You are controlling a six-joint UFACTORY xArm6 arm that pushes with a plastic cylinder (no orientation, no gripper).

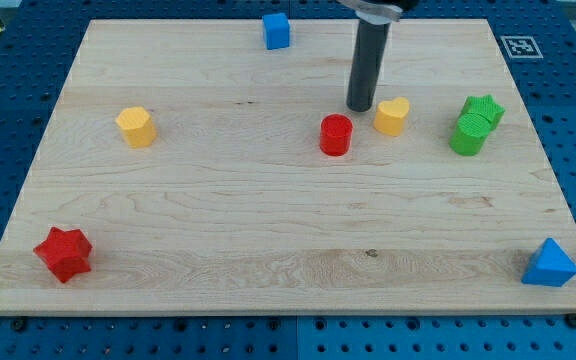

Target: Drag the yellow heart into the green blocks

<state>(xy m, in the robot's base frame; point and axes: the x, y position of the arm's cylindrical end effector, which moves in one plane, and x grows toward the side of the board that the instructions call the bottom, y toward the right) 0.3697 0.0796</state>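
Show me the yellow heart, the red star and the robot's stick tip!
yellow heart [392, 116], camera view, on its top face
red star [63, 252], camera view, on its middle
my tip [359, 107], camera view, rod's very bottom end

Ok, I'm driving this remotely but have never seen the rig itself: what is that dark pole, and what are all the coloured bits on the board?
There is one picture, from a single camera looking down at a wooden board. The dark pole is the robot arm's rod; it holds nothing and only pushes. My tip sits just to the view's left of the yellow heart and up-right of the red cylinder. The two green blocks sit together further to the view's right. Elsewhere: a yellow block at left, a blue cube at top, a red star bottom left, a blue triangle bottom right.
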